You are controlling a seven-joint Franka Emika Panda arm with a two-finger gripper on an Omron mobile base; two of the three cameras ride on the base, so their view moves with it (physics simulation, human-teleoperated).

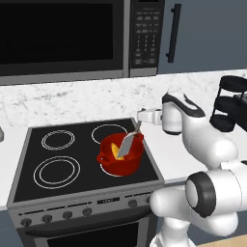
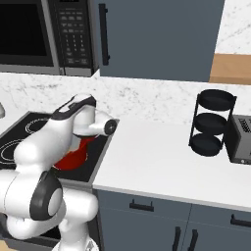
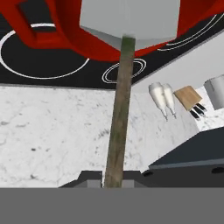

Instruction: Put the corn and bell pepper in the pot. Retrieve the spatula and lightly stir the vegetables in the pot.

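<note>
Gripper [image 1: 141, 117] is clamped on the far end of the spatula [image 1: 127, 144] handle, arm reaching in from the right over the stove [image 1: 29, 164]. Blade hangs down into the red pot [image 1: 120, 161], which sits on the front right burner; something yellow, prob the corn [image 1: 114, 151], shows inside just beside the blade. Bell pepper: can't make it out.

In the hand view the handle [image 3: 119, 113] runs straight up from between the fingertips to the grey blade [image 3: 129, 18], pot rim [image 3: 74, 41] behind it.

Handling, as I judge it: spatula looks stiff & light, thin handle w/ a wide flat blade, so a long lever from an end grip. It could twist or slip if the blade catches the veg or the pot wall. Pot looks heavy enough to stay put under a light stir, but keep strokes small, blade off the rim. Corn is round, will prob roll rather than resist.
</note>
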